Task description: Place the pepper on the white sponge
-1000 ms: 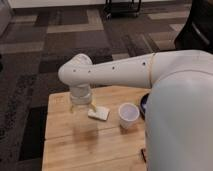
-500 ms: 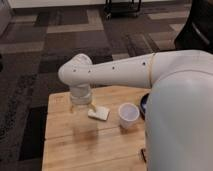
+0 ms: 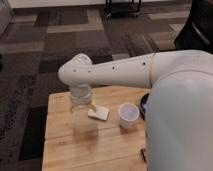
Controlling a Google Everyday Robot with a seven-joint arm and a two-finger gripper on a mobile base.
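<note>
the pepper is hard to make out: a thin orange-tan sliver (image 3: 91,106) shows at the left corner of the white sponge (image 3: 99,114), just under the arm's wrist, and i cannot tell for sure that this is it, or whether it is touching the pad. the sponge lies flat on the wooden table (image 3: 65,145), near the middle of the top, with nothing lying across its upper face. the gripper (image 3: 80,104) hangs straight down from the white arm (image 3: 115,72), which reaches in from the right, and it sits well above the table just left of the sponge; its jaws stand spread wide and i cannot see them closed on anything. a white cup (image 3: 128,115) stands upright to the right of the sponge, apart from it, and a dark round thing (image 3: 144,104) shows past the cup, partly hidden by the robot's body
</note>
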